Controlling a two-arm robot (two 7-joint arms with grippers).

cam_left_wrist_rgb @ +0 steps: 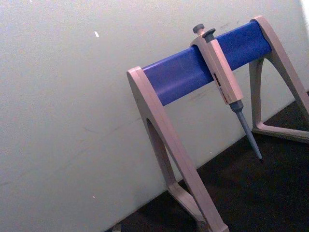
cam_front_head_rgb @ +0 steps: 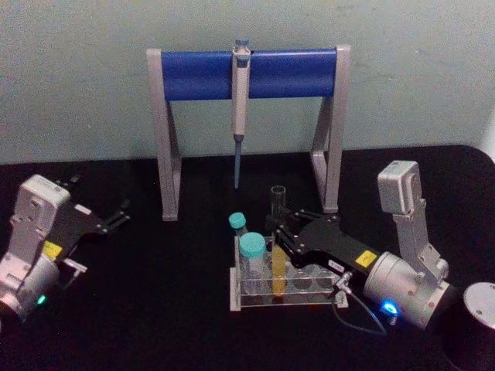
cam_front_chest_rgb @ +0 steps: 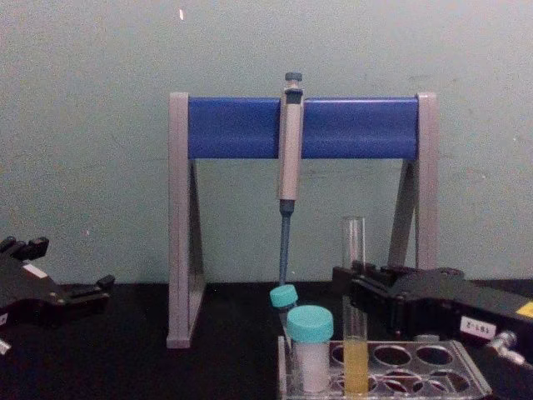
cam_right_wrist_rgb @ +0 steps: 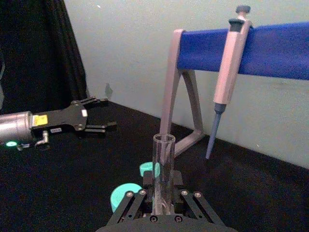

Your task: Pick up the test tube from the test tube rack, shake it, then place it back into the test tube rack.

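the test tube (cam_front_head_rgb: 277, 224) stands upright in the test tube rack (cam_front_head_rgb: 309, 302). its yellow-orange liquid sits down inside the rack and its open rim stands above everything else there. the right gripper (cam_front_head_rgb: 279, 236) reaches in from 4 o'clock. its fingers (cam_front_chest_rgb: 373, 293) are closed in on the tube's clear middle from both sides and hold nothing else.

of the 2 teal-capped tubes (cam_front_head_rgb: 251, 247), 1 stands just beside the test tube at 9 o'clock and the other at 10 o'clock, by the rack's back left corner. the holes at 3 o'clock of the tube lie under the right gripper.

at 12 o'clock of the rack stands the grey-and-blue stand (cam_front_head_rgb: 247, 73), its right foot near the fingers. the pipette (cam_front_head_rgb: 240, 104) hangs from the bar with its tip at 11 o'clock of the tube's rim, farther back and apart, so the space straight above the rim is open.

the left gripper (cam_right_wrist_rgb: 110, 114) lies low at 9 o'clock, well apart, with its fingers spread wide and empty. bare black desk (cam_front_head_rgb: 170, 309) lies between it and the rack. the desk's back edge meets the wall (cam_front_head_rgb: 77, 77) just behind the stand. a black cylinder (cam_front_head_rgb: 478, 321) stands at 4 o'clock by the desk's right edge, just beside the right arm.
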